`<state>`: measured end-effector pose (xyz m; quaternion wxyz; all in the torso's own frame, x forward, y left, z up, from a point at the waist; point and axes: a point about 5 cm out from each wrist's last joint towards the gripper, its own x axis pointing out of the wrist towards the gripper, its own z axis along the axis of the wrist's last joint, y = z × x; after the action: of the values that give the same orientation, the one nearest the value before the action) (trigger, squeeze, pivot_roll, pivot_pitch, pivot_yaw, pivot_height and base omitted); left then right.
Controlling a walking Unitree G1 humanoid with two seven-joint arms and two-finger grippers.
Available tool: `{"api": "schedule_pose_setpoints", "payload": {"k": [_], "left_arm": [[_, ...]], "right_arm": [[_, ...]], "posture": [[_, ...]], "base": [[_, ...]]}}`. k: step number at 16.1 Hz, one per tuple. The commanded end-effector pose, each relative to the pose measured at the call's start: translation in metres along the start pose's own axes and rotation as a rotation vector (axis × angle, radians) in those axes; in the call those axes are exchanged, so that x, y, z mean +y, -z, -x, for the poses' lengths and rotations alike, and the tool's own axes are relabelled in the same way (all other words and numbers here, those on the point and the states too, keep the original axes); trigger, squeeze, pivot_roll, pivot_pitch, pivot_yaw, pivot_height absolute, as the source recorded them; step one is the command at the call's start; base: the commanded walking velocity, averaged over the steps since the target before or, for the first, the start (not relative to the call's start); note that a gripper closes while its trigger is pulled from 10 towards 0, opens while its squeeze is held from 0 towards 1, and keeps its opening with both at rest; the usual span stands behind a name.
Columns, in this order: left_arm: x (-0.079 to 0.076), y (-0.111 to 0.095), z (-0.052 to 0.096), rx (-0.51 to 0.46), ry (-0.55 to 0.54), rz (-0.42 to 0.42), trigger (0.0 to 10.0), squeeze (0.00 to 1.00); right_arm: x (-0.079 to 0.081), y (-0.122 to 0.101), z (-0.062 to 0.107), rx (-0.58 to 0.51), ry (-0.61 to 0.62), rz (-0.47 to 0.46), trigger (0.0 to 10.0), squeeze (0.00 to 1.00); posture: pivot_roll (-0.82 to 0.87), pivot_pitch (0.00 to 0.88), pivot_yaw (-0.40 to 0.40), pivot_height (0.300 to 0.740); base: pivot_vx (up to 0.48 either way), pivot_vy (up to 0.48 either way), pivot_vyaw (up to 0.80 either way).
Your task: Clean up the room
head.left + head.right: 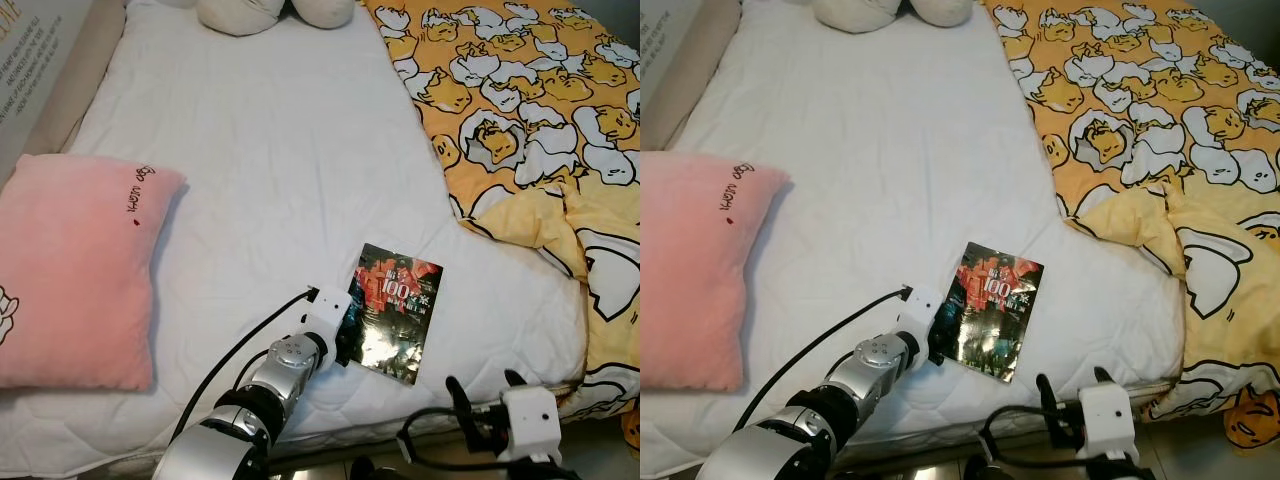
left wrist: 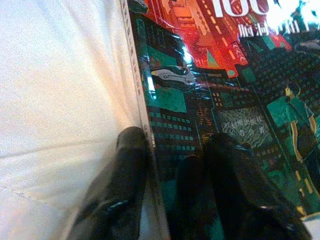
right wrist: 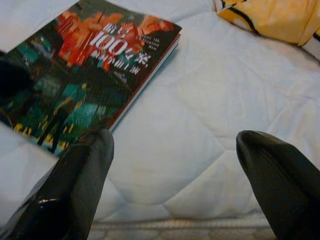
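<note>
A glossy book (image 1: pixel 395 310) with a dark red and green cover lies flat on the white mattress (image 1: pixel 260 150) near its foot edge. My left gripper (image 1: pixel 345 335) is at the book's left side. In the left wrist view one black finger (image 2: pixel 120 190) presses against the spine edge on the sheet. The other finger lies on the cover (image 2: pixel 225 100), so the gripper (image 2: pixel 175 190) is partly open around the book's edge. My right gripper (image 1: pixel 483 388) hovers open at the mattress's foot edge, right of the book (image 3: pixel 85 75), with only bare sheet between its fingers (image 3: pixel 75 185).
A pink pillow (image 1: pixel 70 270) lies on the left part of the bed. A yellow cartoon-print duvet (image 1: pixel 540 100) is bunched along the right side and hangs over the corner. Cream cushions (image 1: pixel 270 12) sit at the head. A printed box (image 1: pixel 40 60) stands far left.
</note>
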<state>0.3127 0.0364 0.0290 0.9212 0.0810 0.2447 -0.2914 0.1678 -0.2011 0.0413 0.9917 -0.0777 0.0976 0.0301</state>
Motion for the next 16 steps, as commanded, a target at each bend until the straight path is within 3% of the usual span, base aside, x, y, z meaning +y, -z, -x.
{"api": "schedule_pose_setpoints", "payload": {"k": [1,2,6,9,13,15,16], "left_arm": [[-0.02,0.03,0.002,0.115,0.059,0.025,0.0,0.0],[-0.025,0.029,0.001,0.107,0.109,0.053,0.0,0.0],[-0.024,0.021,0.0,0.068,0.11,0.073,0.0,0.0],[-0.013,0.006,-0.001,-0.013,0.078,0.209,0.0,0.0],[0.012,-0.023,0.0,-0.162,0.022,0.375,0.0,0.0],[0.016,-0.031,0.002,-0.216,0.049,0.397,0.0,0.0],[0.03,-0.04,0.007,-0.283,0.046,0.371,0.0,0.0]], "right_arm": [[-0.004,0.008,0.004,0.044,0.019,0.001,10.0,0.0],[-0.007,0.007,0.003,0.037,0.03,0.002,10.0,0.0],[-0.009,0.004,-0.002,0.024,0.046,-0.006,10.0,0.0],[-0.005,0.003,-0.011,0.012,0.045,-0.015,10.0,0.0],[-0.002,-0.011,-0.04,-0.05,0.039,-0.045,10.0,0.0],[-0.001,-0.016,-0.049,-0.069,0.041,-0.057,10.0,0.0],[-0.001,-0.023,-0.061,-0.096,0.05,-0.07,10.0,0.0]], "posture": [[-0.1,0.185,-0.021,0.74],[-0.1,0.182,-0.023,0.74],[-0.09,0.18,-0.016,0.74],[-0.07,0.17,-0.008,0.74],[0.01,0.082,-0.001,0.74],[0.03,0.049,0.008,0.74],[0.06,0.0,0.023,0.74]], "base": [[0.0,0.0,0.0],[0.0,0.0,0.0],[0.0,0.0,0.0],[0.0,0.0,0.0],[0.0,0.0,0.0],[0.0,0.0,0.0],[0.0,0.0,0.0]]}}
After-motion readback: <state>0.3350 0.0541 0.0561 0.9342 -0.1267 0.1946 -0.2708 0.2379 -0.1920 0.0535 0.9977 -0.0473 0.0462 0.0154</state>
